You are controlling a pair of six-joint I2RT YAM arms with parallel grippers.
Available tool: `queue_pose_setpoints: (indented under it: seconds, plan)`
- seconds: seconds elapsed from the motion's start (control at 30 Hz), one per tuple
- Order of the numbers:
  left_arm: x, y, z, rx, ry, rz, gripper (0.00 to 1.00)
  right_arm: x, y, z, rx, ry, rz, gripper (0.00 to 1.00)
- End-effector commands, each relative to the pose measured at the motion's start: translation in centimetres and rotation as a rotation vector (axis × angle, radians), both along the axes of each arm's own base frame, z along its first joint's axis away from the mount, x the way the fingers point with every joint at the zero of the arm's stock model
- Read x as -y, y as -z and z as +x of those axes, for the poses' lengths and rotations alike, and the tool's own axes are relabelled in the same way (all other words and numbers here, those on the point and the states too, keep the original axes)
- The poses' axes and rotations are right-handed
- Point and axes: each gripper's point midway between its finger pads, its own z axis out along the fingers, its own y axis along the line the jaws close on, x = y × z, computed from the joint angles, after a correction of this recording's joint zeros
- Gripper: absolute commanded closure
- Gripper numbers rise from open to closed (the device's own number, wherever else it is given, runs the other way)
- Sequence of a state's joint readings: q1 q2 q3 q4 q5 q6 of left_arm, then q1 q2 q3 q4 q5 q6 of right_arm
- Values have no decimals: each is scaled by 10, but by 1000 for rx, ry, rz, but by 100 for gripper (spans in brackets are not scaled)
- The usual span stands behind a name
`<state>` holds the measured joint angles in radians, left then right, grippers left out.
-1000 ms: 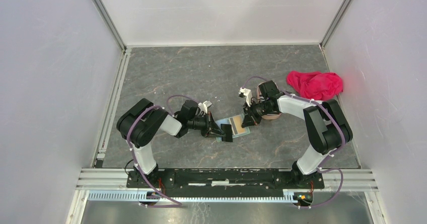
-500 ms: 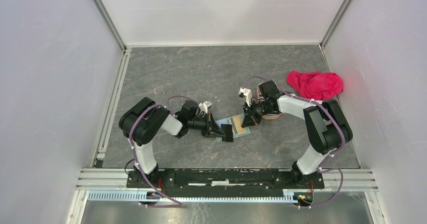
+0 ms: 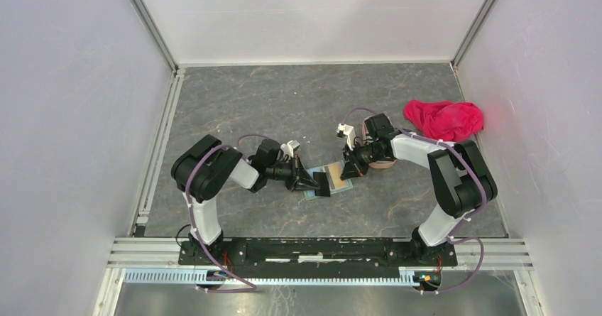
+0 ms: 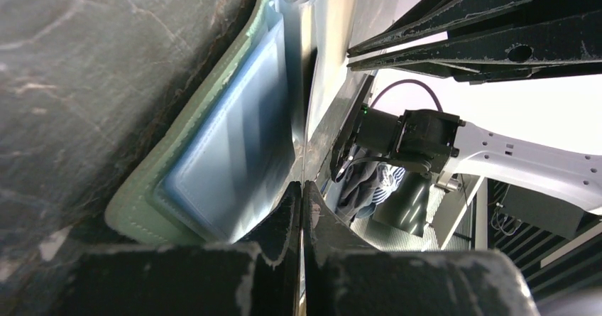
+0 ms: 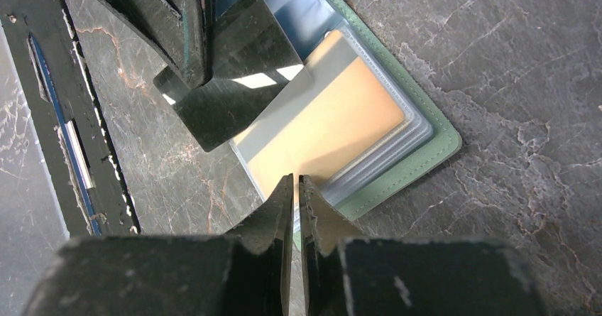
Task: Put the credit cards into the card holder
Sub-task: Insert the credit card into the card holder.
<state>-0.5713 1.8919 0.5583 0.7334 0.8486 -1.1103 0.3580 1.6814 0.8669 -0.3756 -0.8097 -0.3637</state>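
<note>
Closer now: the dark grey card (image 5: 227,82) has eased toward the card holder (image 5: 424,153).
Arm stretched low, the left fingers (image 4: 273,220) clamp the card edge-on. The right fingers (image 5: 273,216), reaching in opposite, press on the open holder's sleeve on the table (image 3: 284,103). Whether the corner has entered a pocket is unclear; a skewed angle could jam it or drag the holder.

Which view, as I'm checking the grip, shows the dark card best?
Right wrist: the dark card shows its face, pinched by the left gripper. Left wrist sees it edge-on; top view, a small dark patch.
</note>
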Motion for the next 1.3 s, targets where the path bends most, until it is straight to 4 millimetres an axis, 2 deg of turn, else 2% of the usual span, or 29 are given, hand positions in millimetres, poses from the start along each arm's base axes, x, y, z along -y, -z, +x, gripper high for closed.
queue_pose_setpoints:
  seconds: [0.0,0.23,0.7,1.27]
  plan:
    - [0,-2,9,0,-18,6,98,3,-2,14,64,7,-26,88]
    - [3,3,23,21,-48,39,98,3,-1,14,60,6,-26,88]
    - [-3,10,34,46,-144,116,98,1,-2,13,60,3,-16,88]
    - [14,10,21,34,-122,97,98,1,-2,12,55,-1,-10,88]
